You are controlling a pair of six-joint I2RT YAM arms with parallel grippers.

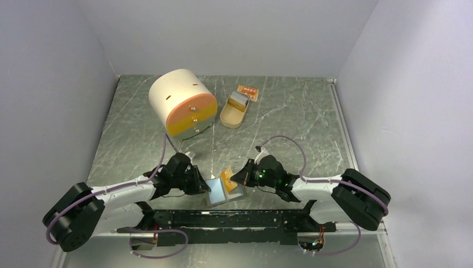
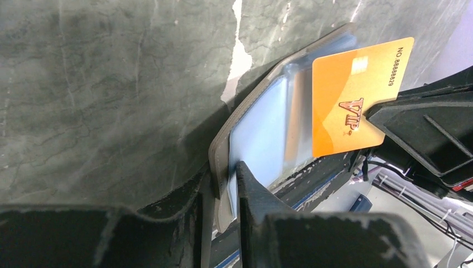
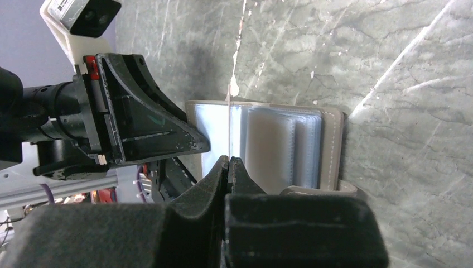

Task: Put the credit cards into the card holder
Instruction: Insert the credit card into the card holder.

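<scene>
The card holder lies open like a book near the table's front edge, with a grey stitched cover and clear sleeves. My left gripper, part open, holds the cover's left edge, with a sleeve caught in the grip. My right gripper is shut on a gold-orange credit card marked VIP. It holds the card upright over the open holder. The card shows edge-on in the right wrist view. In the top view the card sits between the left gripper and the right gripper.
A white drum with an orange drawer face stands at the back left. Beside it lies a tan oval tin holding something blue-grey, and a small orange-red card lies behind it. Grey walls close in both sides.
</scene>
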